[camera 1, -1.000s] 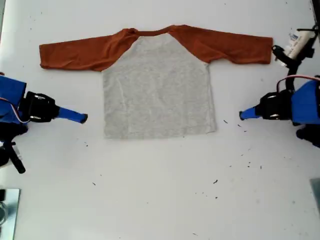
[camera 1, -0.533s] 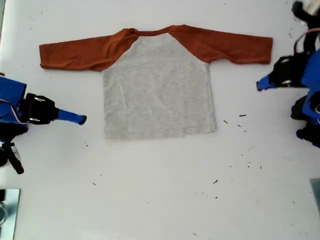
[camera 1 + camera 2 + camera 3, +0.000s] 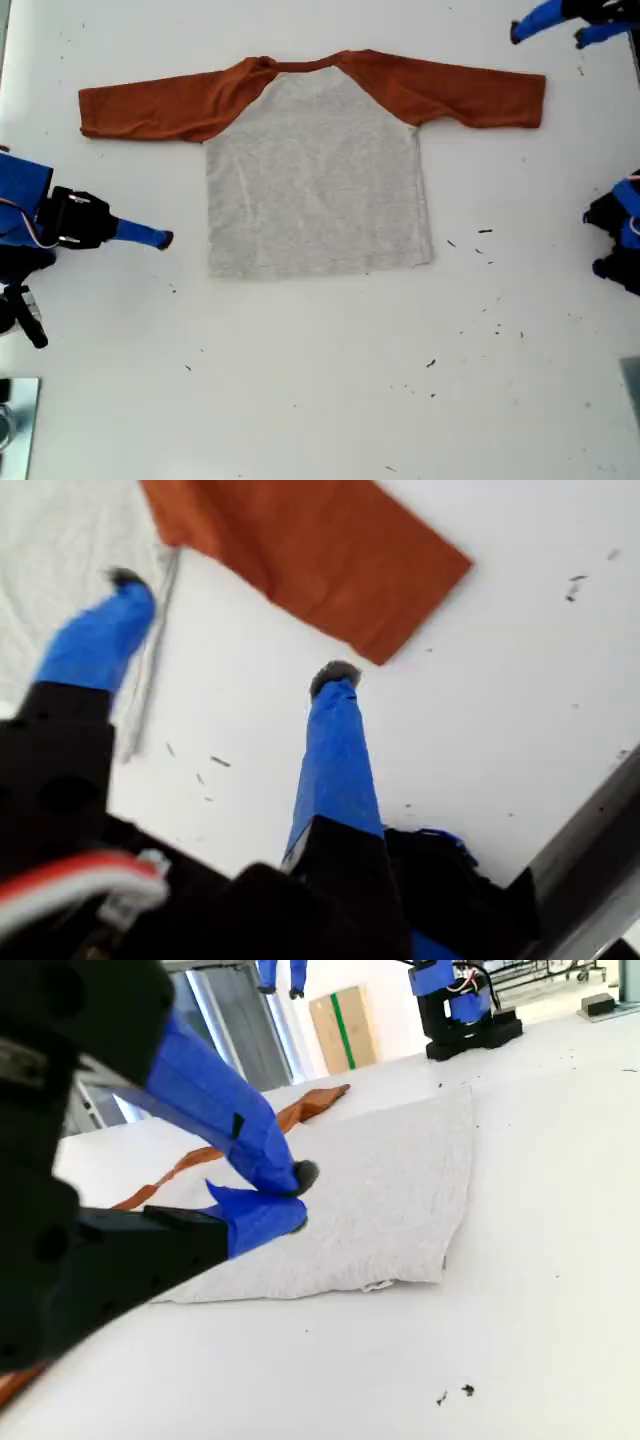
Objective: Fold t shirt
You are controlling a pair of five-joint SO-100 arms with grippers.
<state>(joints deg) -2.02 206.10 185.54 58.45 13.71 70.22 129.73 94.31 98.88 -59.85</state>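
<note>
White table (image 3: 320, 400), one t shirt (image 3: 315, 170), two grippers

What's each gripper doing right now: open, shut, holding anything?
My first gripper: open, empty, above the t shirt sleeve end.
My second gripper: shut, empty, beside the shirt's grey body.

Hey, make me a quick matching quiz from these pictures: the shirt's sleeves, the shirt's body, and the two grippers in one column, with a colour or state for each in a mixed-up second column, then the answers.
Column one:
1. sleeves of the t shirt
2. body of the t shirt
3. my first gripper
4. my second gripper

Column two:
A. shut, beside the hem
B. rust-orange
C. open, above a cuff
D. light grey

Pairs: 1-B, 2-D, 3-C, 4-A
</note>
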